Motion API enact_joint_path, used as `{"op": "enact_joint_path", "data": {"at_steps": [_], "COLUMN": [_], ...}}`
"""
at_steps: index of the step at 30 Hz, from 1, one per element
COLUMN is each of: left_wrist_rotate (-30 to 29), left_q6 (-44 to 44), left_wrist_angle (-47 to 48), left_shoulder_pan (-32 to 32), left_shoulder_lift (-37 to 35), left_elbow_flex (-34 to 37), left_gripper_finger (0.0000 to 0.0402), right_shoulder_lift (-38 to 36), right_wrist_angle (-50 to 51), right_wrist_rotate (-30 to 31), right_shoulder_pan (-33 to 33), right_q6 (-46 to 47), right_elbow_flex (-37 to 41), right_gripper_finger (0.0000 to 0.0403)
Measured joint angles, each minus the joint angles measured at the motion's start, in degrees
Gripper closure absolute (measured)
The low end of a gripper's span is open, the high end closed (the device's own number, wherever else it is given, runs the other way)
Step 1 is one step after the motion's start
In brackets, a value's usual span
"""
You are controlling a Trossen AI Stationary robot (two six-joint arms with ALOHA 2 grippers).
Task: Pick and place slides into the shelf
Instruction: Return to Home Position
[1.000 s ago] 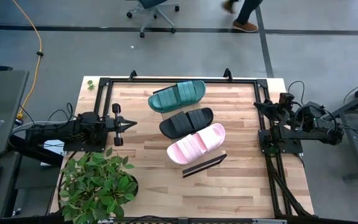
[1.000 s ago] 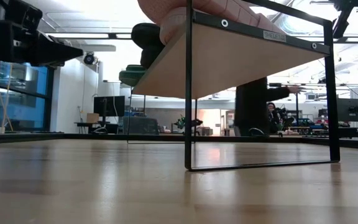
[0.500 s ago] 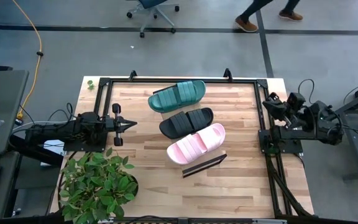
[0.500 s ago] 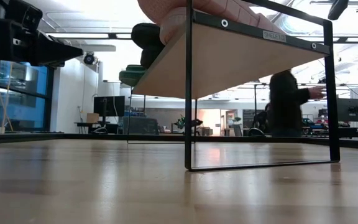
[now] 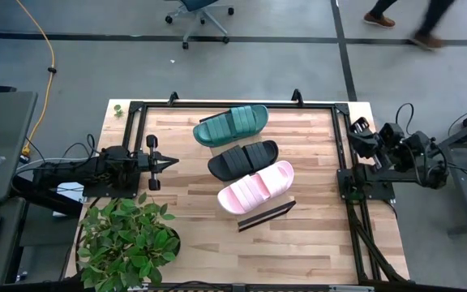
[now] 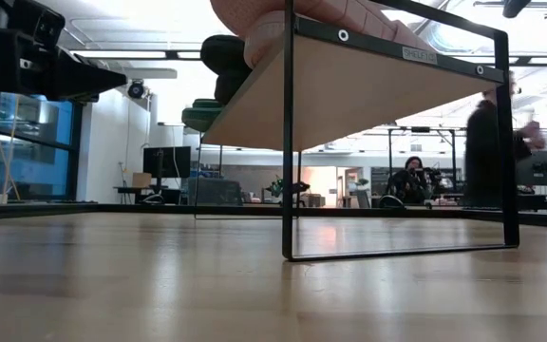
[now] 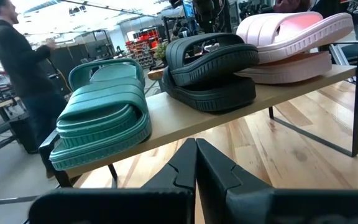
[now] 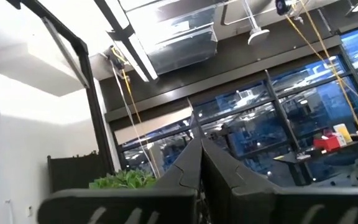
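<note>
As slides [image 5: 243,160] cover it, shelf [image 5: 266,216] barely vis overhead.

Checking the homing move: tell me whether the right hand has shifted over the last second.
Yes. In the high view the right hand has drawn back rightward, from over the table's black side rail to just outside it.
</note>
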State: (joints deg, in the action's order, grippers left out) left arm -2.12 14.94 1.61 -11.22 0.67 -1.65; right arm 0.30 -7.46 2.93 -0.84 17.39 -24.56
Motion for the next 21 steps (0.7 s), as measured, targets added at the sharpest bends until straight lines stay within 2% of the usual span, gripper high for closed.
{"op": "enact_joint_path", "data": {"at_steps": [9, 21], "left_wrist_rotate": [-0.01, -0.01], "left_q6": [0.0, -0.01], "left_wrist_angle": [0.02, 0.02], "left_shoulder_pan": [0.0, 0.0], "left_shoulder_lift": [0.0, 0.0], "left_elbow_flex": [0.0, 0.0], "left_gripper_finger": [0.0401, 0.0401], "right_shoulder_lift": [0.0, 0.02], "right_wrist_angle": [-0.76, -17.19], "right_wrist_rotate": [-1.78, -3.46], "right_shoulder_pan": [0.02, 0.0], "right_q6": [-3.19, -4.88], "right_elbow_flex": [0.32, 10.48], "right_gripper_finger": [0.0403, 0.0403]}}
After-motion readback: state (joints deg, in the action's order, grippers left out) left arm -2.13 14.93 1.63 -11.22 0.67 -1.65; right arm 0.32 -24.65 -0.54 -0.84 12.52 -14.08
